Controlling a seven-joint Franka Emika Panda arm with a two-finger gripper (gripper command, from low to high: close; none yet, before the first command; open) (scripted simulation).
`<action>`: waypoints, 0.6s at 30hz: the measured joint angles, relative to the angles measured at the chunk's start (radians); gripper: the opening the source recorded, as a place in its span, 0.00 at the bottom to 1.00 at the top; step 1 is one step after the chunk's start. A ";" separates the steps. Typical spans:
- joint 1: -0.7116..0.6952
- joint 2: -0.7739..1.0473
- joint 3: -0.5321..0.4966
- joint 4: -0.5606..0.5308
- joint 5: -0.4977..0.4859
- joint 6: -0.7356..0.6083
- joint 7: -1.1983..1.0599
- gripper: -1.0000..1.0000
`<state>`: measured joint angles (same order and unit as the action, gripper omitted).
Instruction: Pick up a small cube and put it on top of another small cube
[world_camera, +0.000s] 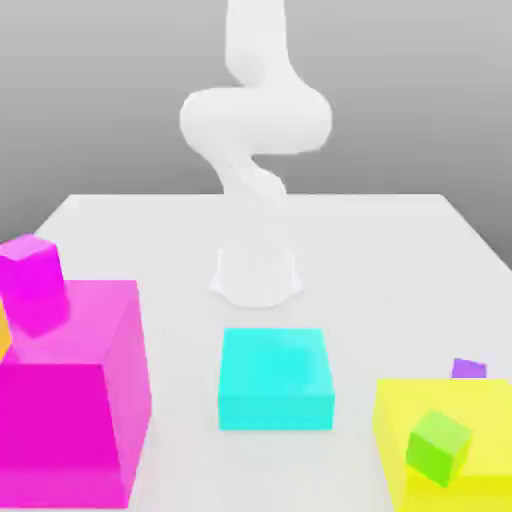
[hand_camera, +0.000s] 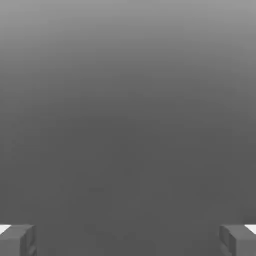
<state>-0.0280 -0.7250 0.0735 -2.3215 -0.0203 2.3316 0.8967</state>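
The exterior view looked from low in front of the table (world_camera: 400, 230), facing the arm (world_camera: 255, 120) at its far side, with the big blocks close to the lens. The hand view sat just behind the gripper (hand_camera: 128, 240), looking out past its wide-apart fingertips (hand_camera: 20, 240) at plain grey background. The two views shared no table surface.
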 joint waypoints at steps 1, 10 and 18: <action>-0.012 0.032 0.032 -0.009 -0.009 0.014 0.042 0.50; -0.099 0.296 0.303 -0.088 -0.114 0.129 0.415 0.50; -0.134 0.540 0.505 -0.155 -0.258 0.227 0.780 0.50</action>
<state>-0.1621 -0.1847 0.5789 -2.4766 -0.2786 2.5587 1.6763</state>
